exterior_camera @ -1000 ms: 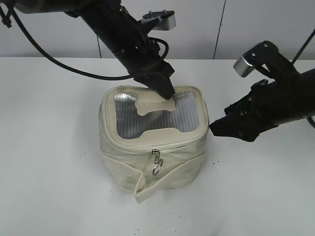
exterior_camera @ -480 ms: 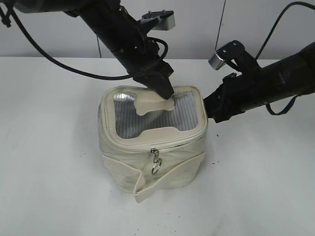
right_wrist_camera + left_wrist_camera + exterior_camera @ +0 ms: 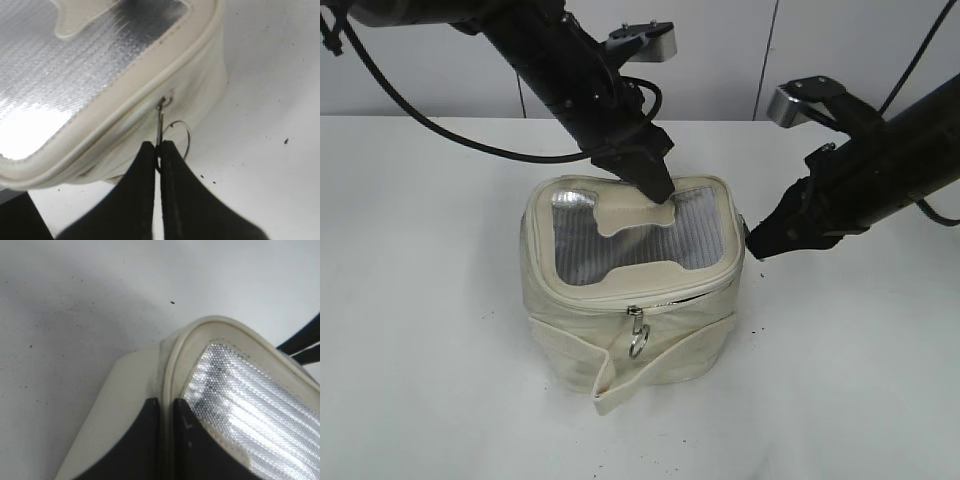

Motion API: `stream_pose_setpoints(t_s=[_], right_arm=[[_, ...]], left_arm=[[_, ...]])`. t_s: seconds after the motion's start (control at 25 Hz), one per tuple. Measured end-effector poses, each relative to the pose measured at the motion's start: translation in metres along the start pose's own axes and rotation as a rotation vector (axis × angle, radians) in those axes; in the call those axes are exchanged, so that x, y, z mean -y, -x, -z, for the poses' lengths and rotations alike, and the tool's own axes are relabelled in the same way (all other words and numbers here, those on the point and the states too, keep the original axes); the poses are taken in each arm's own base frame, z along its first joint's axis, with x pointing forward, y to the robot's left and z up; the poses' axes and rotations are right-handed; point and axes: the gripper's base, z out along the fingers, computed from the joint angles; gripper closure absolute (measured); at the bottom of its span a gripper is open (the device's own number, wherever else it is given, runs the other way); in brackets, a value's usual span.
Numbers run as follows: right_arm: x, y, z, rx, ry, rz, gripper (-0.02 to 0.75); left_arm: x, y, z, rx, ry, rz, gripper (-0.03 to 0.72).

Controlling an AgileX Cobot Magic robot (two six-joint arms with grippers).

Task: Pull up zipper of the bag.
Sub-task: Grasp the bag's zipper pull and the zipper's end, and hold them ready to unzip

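Bag [image 3: 620, 300] sits upright approx mid-bench [image 3: 420, 300], btwn left and right edges, lid w/ silver panel [image 3: 580, 250] facing up.

Left gripper [image 3: 658, 188] comes down at a slant from the far-left corner onto the bag's far side; jaws pressed nearly together on the lid rim [image 3: 175, 365], piping running in btwn them. Prob an anchor: holds the soft bag so it won't slide or tip when the zip is tugged.

Right gripper [image 3: 159, 155] reaches in from the right edge to the bag's right-hand side; jaws closed on the thin zipper pull [image 3: 160, 120], pinching it just below the slider; wire ring [image 3: 181, 137] hangs free beside the tips, not gripped. Grip on the flat tab rather than the ring gives a firmer, less swingy hold, imo.

A second pull [image 3: 637, 318] w/ its own ring hangs at the side facing the near edge, untouched.

Judgement: grasp made, pull along the zip track is the step in hand. Risks: tab slipping out of a thin pinch; bag dragging toward the right edge if the anchor is weak.
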Motion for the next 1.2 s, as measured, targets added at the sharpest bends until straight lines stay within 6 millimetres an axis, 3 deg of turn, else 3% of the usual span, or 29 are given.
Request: stream_pose_setpoints(t_s=[0.4,0.8,0.92,1.12,1.2], right_arm=[[-0.027,-0.002,0.03,-0.059,0.11,0.024,0.754],[-0.024,-0.003,0.034,-0.05,0.036,0.046,0.747],[-0.017,-0.001,0.032,-0.02,-0.037,0.058,0.632],[-0.006,-0.003,0.012,-0.024,-0.027,0.091,0.29],[0.0,-0.004,0.0,-0.026,-0.013,0.109,0.236]], left_arm=[[0.0,0.0,0.0,0.0,0.001,0.024,0.645],[0.0,0.0,0.0,0.001,0.002,0.025,0.645],[0.0,0.0,0.0,0.001,0.002,0.025,0.645],[0.0,0.0,0.0,0.001,0.002,0.025,0.645],[0.0,0.0,0.0,0.0,0.001,0.025,0.645]])
